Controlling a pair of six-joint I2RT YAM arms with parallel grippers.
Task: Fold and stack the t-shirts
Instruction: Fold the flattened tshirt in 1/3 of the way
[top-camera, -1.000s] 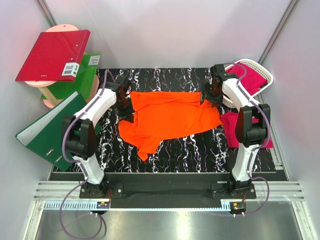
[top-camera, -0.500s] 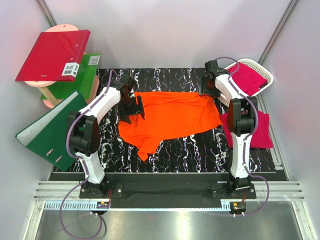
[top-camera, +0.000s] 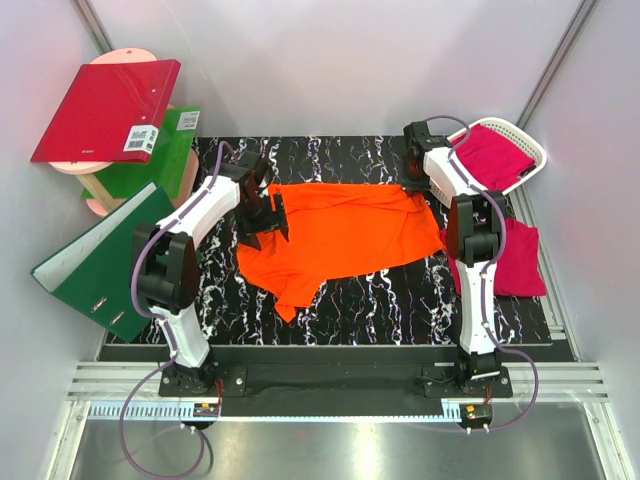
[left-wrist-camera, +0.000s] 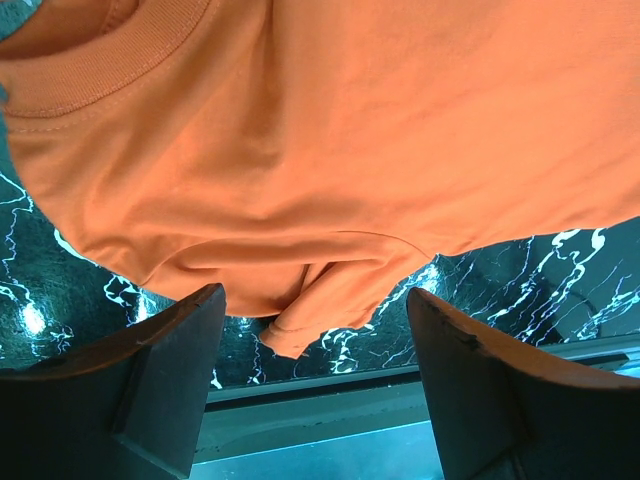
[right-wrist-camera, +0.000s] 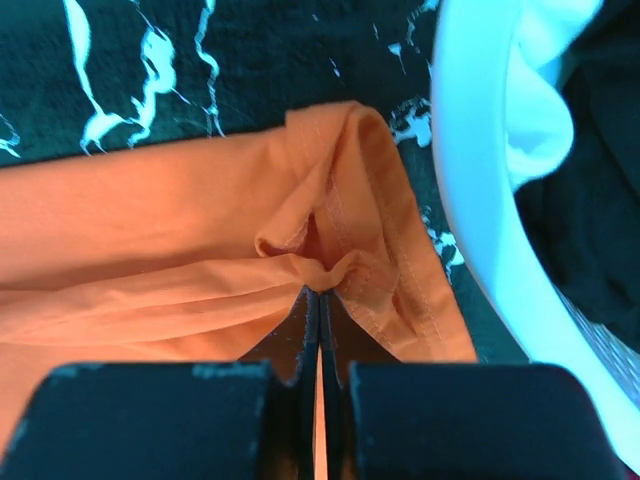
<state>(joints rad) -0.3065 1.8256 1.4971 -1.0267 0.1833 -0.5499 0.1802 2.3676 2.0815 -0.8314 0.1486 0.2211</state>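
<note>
At the right claw the jaws are pressed flat together, and a small pucker of cloth gathers right at their tips. I read that as a pinch on the orange t-shirt, taken at its far right corner where the stitched hem curls over. Just beside that corner runs the rim of the white basket, close but apart from the hem, with a magenta t-shirt heaped inside it. A second magenta t-shirt lies on the table behind the right arm.

Over on the other side, the left claw stands wide and holds nothing. Its fingers straddle the sleeve end of the same shirt, with the ribbed collar just beyond. The tips are clear above the marbled top.

The orange shirt lies spread across the middle of the table, rumpled, one flap trailing toward me. So my judgement is that we are at the start of the next shirt: laying it out and squaring it, with one magenta shirt already folded at the right.

What the next move calls for, I think, is a matching grip on the left. That claw should settle onto the sleeve or shoulder edge and shut on it. Only then should both arms lift or pull (a one-sided tug would just drag the cloth into the basket). The red binder and green binder sit well clear at the left.
</note>
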